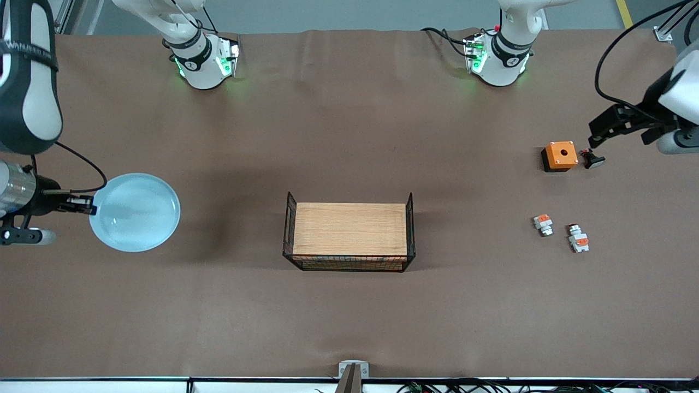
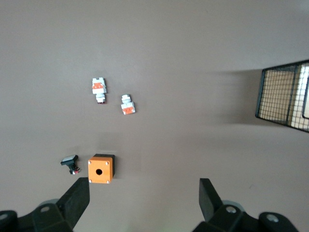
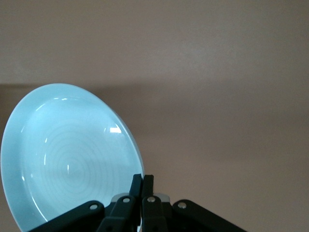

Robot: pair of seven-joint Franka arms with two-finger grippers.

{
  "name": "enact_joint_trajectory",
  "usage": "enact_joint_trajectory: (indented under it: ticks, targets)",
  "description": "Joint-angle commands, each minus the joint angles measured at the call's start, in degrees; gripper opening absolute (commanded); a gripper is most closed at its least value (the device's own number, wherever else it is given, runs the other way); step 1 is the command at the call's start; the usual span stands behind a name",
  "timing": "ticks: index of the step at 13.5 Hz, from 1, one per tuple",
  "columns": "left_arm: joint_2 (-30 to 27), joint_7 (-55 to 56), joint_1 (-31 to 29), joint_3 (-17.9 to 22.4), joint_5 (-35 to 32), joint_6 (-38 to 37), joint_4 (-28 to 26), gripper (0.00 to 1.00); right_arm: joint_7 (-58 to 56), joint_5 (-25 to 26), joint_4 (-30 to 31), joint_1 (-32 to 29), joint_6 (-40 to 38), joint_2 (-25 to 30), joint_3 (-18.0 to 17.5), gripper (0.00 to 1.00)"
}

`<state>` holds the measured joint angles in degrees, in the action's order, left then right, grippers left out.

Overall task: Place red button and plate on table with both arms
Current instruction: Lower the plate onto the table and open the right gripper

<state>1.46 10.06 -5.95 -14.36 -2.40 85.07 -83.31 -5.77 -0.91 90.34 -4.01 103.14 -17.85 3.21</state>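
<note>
The pale-blue plate (image 1: 135,212) is at the right arm's end of the table. My right gripper (image 1: 87,206) is shut on its rim; the wrist view shows the fingers pinching the plate's (image 3: 67,154) edge at the right gripper (image 3: 142,181). The red button (image 1: 578,238), a long white block with an orange patch, lies on the table (image 1: 349,316) at the left arm's end. It also shows in the left wrist view (image 2: 99,90). My left gripper (image 1: 596,134) is open and empty in the air near the orange box, and it also shows in its own wrist view (image 2: 143,191).
An orange box (image 1: 560,155) with a hole and a black knob piece (image 1: 593,160) lie farther from the camera than the button. A stubbier white-and-orange piece (image 1: 543,224) lies beside the button. A wooden board with black wire sides (image 1: 349,236) stands mid-table.
</note>
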Motion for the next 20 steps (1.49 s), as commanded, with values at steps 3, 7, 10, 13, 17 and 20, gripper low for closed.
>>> enact_joint_trajectory:
  ticks: [3, 7, 10, 13, 17, 20]
  targets:
    - [-5.50, -0.74, 2.25, 3.54, 0.73, 0.97, -6.24, 1.00, -4.23, 0.56, 4.76, -4.34, 8.21, -5.25, -1.37, 0.00]
    - [-6.21, -0.48, 2.34, 3.63, 1.25, 1.06, -7.30, 1.00, -7.23, -0.05, 7.56, -5.05, 13.30, -9.66, -1.37, 0.02]
    - [-6.29, -1.00, 2.26, 3.55, 3.00, 1.06, -6.95, 1.00, -7.41, -0.05, 9.51, -5.22, 17.70, -12.81, -1.37, 0.02]
    - [-6.38, -0.92, 2.26, 3.63, 4.77, 0.63, -6.77, 1.00, -8.72, -0.05, 9.33, -5.75, 19.03, -15.02, -1.37, 0.04]
    - [-6.20, -0.92, 1.55, 3.37, 0.82, 0.18, -6.51, 1.00, -8.82, -0.05, 9.24, -6.36, 23.59, -18.53, -1.37, 0.07]
    - [-6.03, -0.66, 1.64, 3.02, 0.64, 0.10, -5.90, 1.00, -8.82, -0.05, 9.24, -6.63, 24.13, -18.98, -1.37, 0.21]
